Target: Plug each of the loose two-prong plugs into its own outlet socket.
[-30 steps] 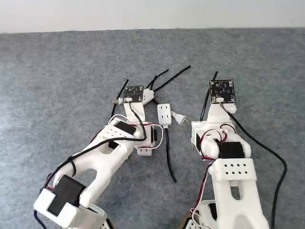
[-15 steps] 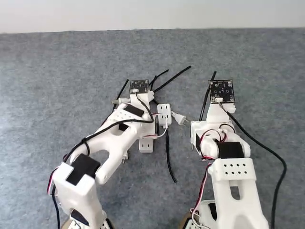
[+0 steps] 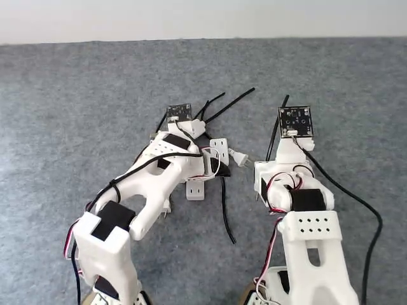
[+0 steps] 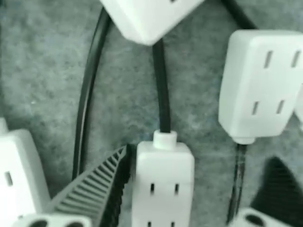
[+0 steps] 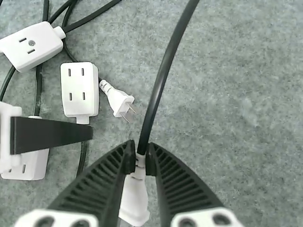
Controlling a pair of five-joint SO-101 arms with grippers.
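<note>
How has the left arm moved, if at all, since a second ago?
Yes: the left arm reached farther out from its base, opening its gripper over the white outlet block.

Grey felt tabletop (image 3: 63, 95), white wall (image 3: 191, 19)

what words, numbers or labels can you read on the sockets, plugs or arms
None can be read.
No print on the sockets, the loose plug or the plug in the right gripper.
Marks on the camera board are too small to read.
</note>
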